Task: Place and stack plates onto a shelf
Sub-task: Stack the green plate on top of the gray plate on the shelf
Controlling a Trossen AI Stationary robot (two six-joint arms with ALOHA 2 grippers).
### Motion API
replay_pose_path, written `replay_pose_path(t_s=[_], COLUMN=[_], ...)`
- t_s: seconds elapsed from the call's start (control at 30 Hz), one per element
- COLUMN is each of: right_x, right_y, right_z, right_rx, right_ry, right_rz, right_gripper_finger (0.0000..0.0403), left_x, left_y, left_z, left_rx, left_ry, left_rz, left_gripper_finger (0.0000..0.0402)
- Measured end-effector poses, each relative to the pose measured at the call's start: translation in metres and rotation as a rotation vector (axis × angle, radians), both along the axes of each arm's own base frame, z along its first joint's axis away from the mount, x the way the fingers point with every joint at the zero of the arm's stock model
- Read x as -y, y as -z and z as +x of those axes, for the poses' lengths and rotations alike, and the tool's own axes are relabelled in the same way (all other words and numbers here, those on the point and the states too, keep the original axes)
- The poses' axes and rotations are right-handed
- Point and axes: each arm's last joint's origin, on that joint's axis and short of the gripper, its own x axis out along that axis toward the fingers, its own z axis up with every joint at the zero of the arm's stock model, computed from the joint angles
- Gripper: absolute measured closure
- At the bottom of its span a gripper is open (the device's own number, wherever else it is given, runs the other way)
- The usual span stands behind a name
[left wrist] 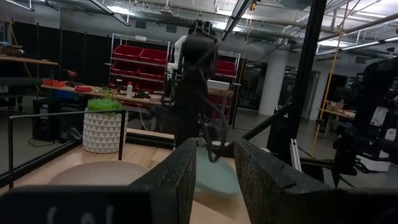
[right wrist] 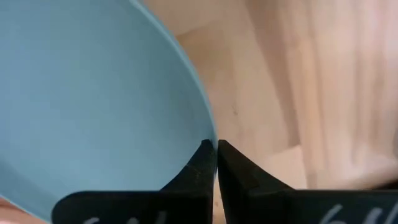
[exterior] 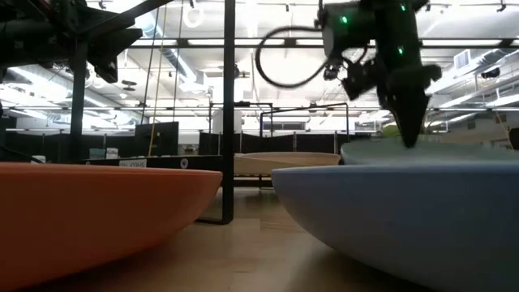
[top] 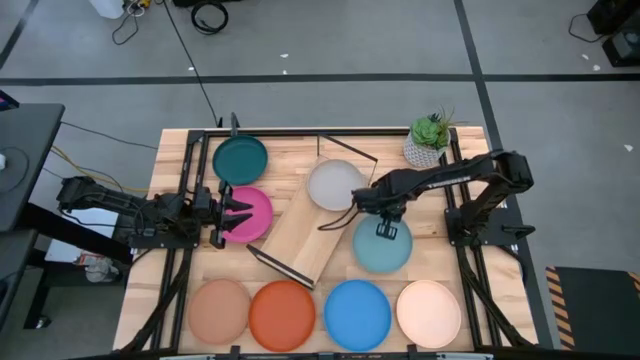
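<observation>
A: What lies left of the shelf (top: pixel 312 230)?

B: The left pincer (top: pixel 236 211), spread open and empty, over the magenta plate (top: pixel 250 214).

A: And right of the shelf?

B: The right pincer (top: pixel 387 229) pinches shut on the light blue plate (top: pixel 382 246), at its rim, above the bench (top: pixel 470 262). A thin grip; the plate may slip or tilt.

A large robotics lab or workshop: open ceiling with strip lights (exterior: pixel 268 40) and ducts, a rack of red storage bins (left wrist: pixel 140 59), cluttered workbenches (left wrist: pixel 62 87), grey floor with cables (top: pixel 210 15), and black partitions (exterior: pixel 154 138).
</observation>
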Motion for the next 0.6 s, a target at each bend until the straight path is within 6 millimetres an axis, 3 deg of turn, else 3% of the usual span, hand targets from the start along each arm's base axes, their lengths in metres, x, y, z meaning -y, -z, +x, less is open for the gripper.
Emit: replay_pose_path(t_s=[0.33,0.6], right_x=[0.025,0.056], right_y=[-0.051,-0.068], right_z=[0.025,0.063], right_rx=[0.154,0.215], right_ry=[0.039,-0.010], right_rz=[0.014,-0.021], right_gripper_finger=[0.0391,0.0391], left_x=[0.000,0.000], left_y=[0.000,0.000], left_z=[0.000,0.000], left_rx=[0.000,0.000], left_ry=[0.000,0.000], left_rz=[0.000,0.000], left_gripper_finger=[0.0285,0.0285])
